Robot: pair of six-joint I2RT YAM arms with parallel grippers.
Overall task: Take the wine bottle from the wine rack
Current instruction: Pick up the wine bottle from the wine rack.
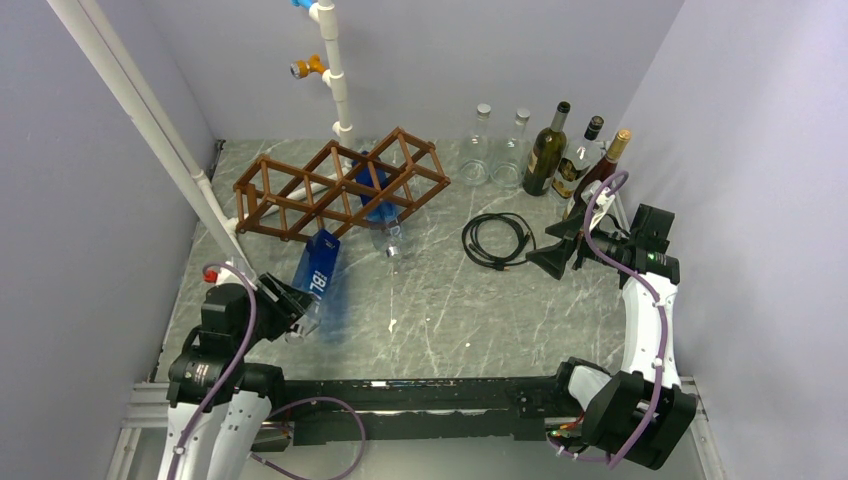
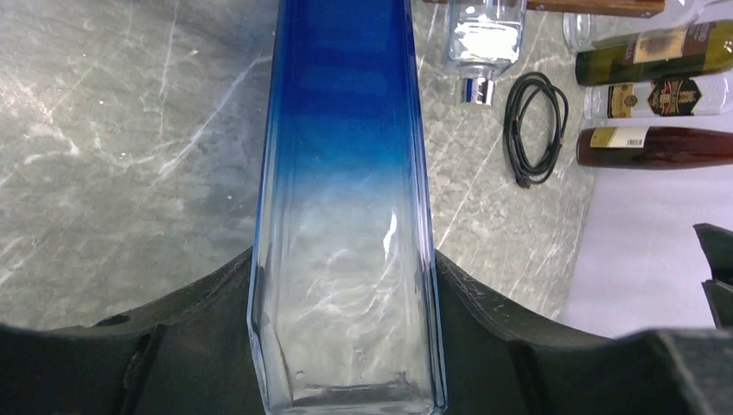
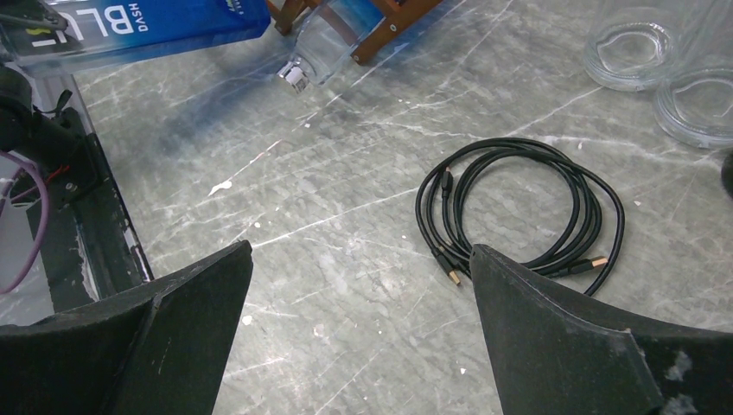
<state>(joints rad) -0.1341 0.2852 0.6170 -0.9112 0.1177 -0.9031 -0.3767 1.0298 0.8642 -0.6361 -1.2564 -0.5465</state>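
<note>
Veined marble table [image 1: 480,320], wooden lattice wine rack [image 1: 341,186], square blue-glass bottle [image 1: 318,272]

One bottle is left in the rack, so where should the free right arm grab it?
Grip the racked bottle by its neck, coming from the near side: the neck pokes out of the wine rack that way, while lattice bars surround the body.

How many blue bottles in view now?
2. One blue bottle is in the left gripper, out of the rack; the other bottle lies in the rack, neck out front.
</note>
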